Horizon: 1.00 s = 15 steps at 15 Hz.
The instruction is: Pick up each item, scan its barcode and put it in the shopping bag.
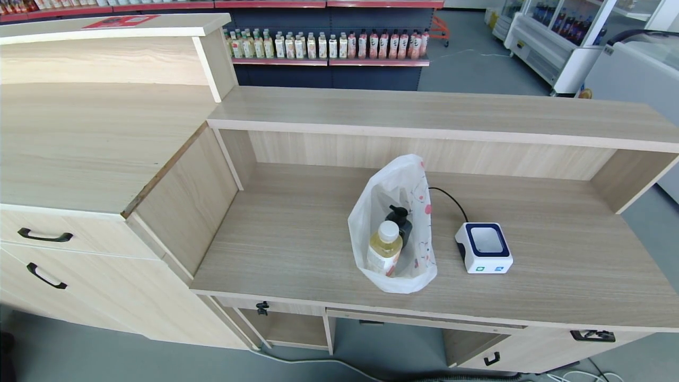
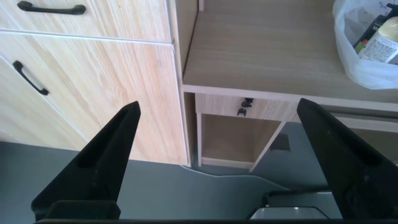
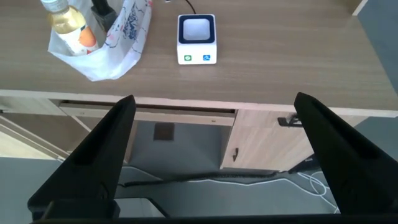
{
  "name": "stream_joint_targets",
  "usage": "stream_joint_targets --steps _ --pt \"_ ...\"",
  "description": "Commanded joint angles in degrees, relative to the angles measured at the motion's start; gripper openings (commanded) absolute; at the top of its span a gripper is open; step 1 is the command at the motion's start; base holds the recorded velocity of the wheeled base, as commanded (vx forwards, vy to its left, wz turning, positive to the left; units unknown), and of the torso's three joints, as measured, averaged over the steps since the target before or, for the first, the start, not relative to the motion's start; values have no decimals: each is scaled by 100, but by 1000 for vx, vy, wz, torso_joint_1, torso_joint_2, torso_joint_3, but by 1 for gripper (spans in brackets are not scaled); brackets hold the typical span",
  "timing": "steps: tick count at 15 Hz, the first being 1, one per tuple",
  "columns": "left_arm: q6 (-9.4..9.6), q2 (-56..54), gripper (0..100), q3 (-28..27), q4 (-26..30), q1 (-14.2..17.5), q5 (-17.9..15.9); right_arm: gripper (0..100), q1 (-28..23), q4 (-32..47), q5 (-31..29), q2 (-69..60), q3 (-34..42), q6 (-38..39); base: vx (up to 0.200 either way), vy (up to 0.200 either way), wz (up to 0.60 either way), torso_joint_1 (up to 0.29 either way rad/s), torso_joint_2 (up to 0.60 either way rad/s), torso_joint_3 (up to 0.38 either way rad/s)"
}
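Note:
A white plastic shopping bag [image 1: 395, 233] stands open on the wooden counter [image 1: 297, 239]. Inside it are a yellow drink bottle [image 1: 384, 246] with a white cap and a dark pump bottle [image 1: 399, 218] behind it. Just right of the bag sits a white barcode scanner [image 1: 483, 247] with a black cable. My left gripper [image 2: 217, 162] hangs open higher than the counter top, left of the bag [image 2: 367, 43]. My right gripper [image 3: 217, 162] is open too, held well above the counter's height, with the scanner [image 3: 197, 38] and bag [image 3: 102, 43] beyond it.
A raised shelf [image 1: 440, 114] runs along the counter's back. A taller cabinet with drawers [image 1: 63, 249] stands at the left. Drawers and an open niche [image 2: 239, 143] lie under the counter. Store shelves with bottles [image 1: 329, 45] and chest freezers [image 1: 562, 42] stand behind.

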<state>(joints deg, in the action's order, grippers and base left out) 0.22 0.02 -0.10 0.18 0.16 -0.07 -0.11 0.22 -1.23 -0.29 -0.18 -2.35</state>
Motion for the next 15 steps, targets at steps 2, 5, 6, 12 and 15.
stream_joint_targets --steps 2,5,6,12,15 --pt "13 -2 100 1 -1 2 -1 100 2 4 0 29 1 -2 0 -200 0 0 2 5" --pt "22 -2 100 1 -1 2 -1 100 -7 4 0 29 1 -11 0 -200 0 7 -4 1" --pt "13 -2 100 1 -1 2 -1 100 2 4 0 29 1 -11 0 -200 0 12 2 -2" --pt "-22 -2 100 1 -1 2 -1 100 2 4 0 29 1 -2 0 -133 0 2 2 0" --pt "22 15 100 1 -1 2 -10 100 2 4 0 29 1 -11 133 0 0 2 0 2"
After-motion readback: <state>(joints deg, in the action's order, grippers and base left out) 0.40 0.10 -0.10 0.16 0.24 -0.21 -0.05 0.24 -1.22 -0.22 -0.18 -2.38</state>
